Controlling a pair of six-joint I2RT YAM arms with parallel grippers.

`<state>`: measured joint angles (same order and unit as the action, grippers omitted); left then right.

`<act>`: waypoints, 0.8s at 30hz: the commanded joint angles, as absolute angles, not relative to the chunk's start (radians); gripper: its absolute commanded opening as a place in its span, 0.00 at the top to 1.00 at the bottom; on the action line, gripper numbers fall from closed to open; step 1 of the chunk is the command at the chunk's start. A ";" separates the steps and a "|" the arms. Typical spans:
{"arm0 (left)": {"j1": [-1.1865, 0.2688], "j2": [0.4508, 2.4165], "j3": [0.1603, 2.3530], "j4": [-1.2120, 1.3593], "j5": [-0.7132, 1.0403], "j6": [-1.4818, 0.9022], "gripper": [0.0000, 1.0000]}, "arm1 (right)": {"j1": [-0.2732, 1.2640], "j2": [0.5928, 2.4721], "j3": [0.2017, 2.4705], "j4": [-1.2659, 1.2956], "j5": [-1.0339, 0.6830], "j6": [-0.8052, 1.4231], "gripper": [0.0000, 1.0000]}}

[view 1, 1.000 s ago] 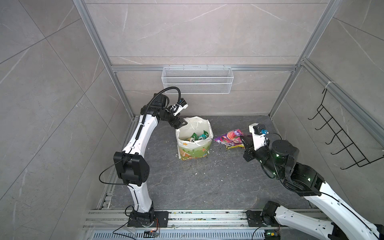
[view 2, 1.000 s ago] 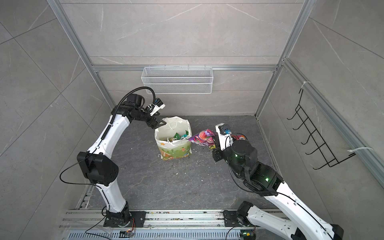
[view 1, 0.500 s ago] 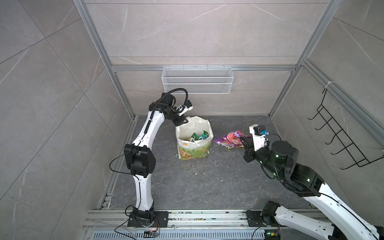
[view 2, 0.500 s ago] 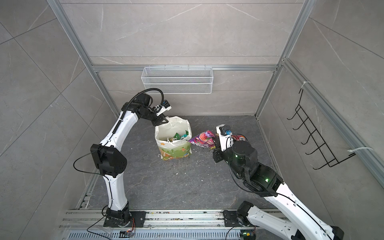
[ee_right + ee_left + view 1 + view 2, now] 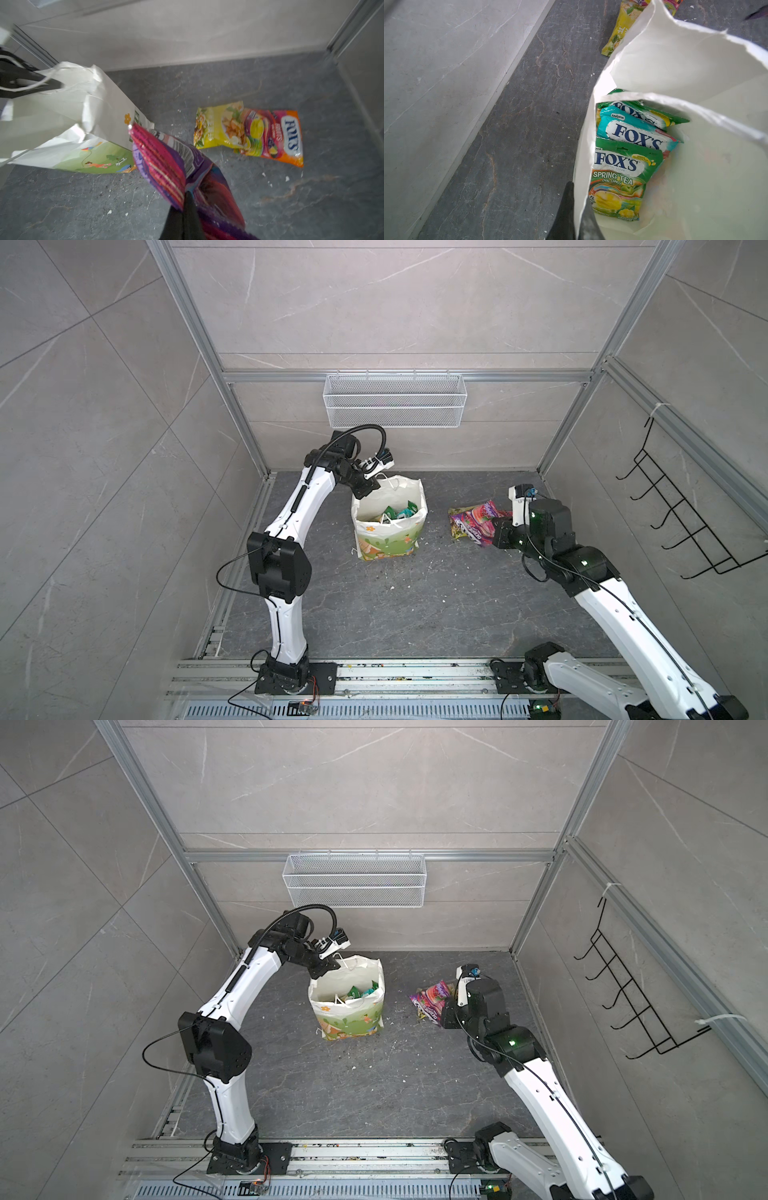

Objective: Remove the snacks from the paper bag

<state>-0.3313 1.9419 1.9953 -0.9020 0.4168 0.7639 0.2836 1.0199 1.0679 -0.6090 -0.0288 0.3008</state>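
The white paper bag (image 5: 388,539) (image 5: 349,1019) stands upright and open on the dark floor. My left gripper (image 5: 365,489) (image 5: 578,190) is shut on its back left rim, one finger outside and one inside. Inside lie snacks: a green Spring Tea packet (image 5: 618,178), a teal packet (image 5: 631,133) and another green one (image 5: 643,112). My right gripper (image 5: 494,531) (image 5: 182,203) is shut on a purple packet (image 5: 473,522) (image 5: 166,162), held to the right of the bag. A yellow packet (image 5: 216,124) and an orange-pink packet (image 5: 276,137) lie on the floor beyond it.
A white wire-mesh basket (image 5: 395,402) hangs on the back wall above the bag. A black hook rack (image 5: 685,526) is fixed to the right wall. White crumbs dot the floor in front of the bag. Both arm bases sit on the front rail (image 5: 374,672).
My left gripper has closed on the bag's rim, and the left arm's elbow has swung in towards the bag. The right gripper has moved the purple packet to the right, away from the bag.
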 commanded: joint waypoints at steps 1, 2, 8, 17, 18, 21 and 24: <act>-0.363 1.808 1.931 -0.821 0.448 0.781 1.00 | 0.163 1.074 1.047 -0.645 -0.301 0.366 1.00; -0.371 1.781 1.902 -0.800 0.448 0.773 1.00 | 0.117 1.091 1.033 -0.640 -0.356 0.368 1.00; -0.423 1.650 1.737 -0.720 0.432 0.746 1.00 | -0.029 1.198 0.973 -0.627 -0.549 0.318 1.00; -0.565 1.479 1.500 -0.581 0.290 0.669 1.00 | -0.030 1.262 0.835 -0.462 -0.633 0.394 1.00; -0.577 1.462 1.478 -0.571 0.266 0.655 1.00 | -0.030 1.266 0.817 -0.442 -0.618 0.414 1.00; -0.598 1.396 1.413 -0.535 0.279 0.614 1.00 | -0.031 1.302 0.773 -0.382 -0.604 0.458 1.00; -0.619 1.326 1.330 -0.480 0.279 0.578 1.00 | -0.030 1.340 0.744 -0.349 -0.545 0.471 1.00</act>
